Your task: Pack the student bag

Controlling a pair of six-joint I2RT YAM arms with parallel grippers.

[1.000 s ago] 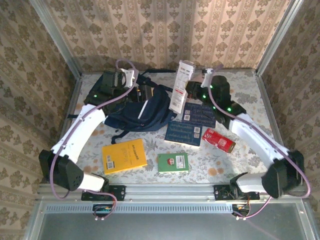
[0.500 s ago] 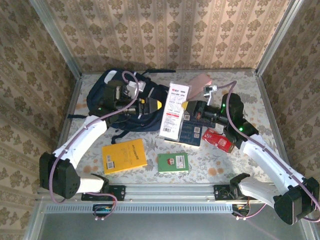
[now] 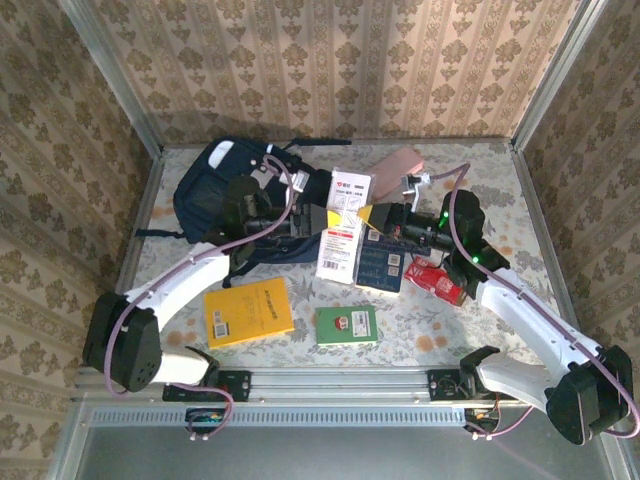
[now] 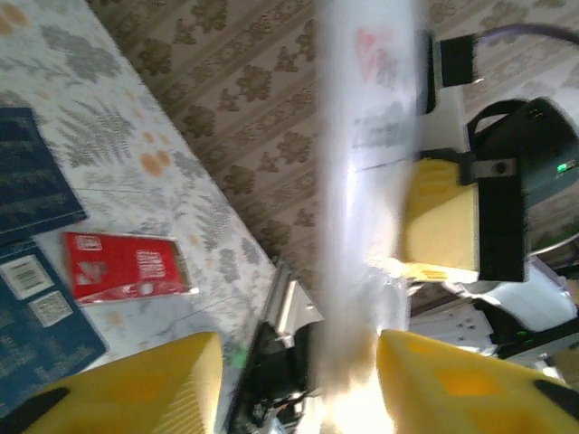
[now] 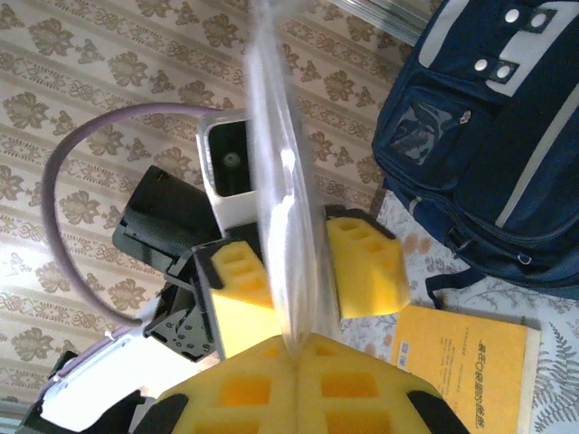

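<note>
The student bag [image 3: 212, 192] lies in the upper left of the overhead view. Its top is close to the back wall and its left side is near the metal side rail [image 3: 140, 215], so there is little free room on those two edges. Just right of the bag, at upper centre, a white packet [image 3: 340, 228] with a red label is held upright over the table [image 3: 525, 190]. The right gripper [image 5: 289, 366] has its yellow pads pressed together on the packet's thin edge. The left gripper [image 4: 298, 384] sits astride the same packet with its jaws part-way apart. In its wrist view one finger is beside the packet and a gap shows on the other side. Below the packet lie dark blue booklets [image 3: 380, 265], with a red pack [image 3: 437, 281] just beside their right edge. A yellow book [image 3: 248, 311] and a green book [image 3: 346, 325] lie near the front rail, apart from each other. The widest bare cloth is in the upper right, beyond the right arm, and at the lower right.
</note>
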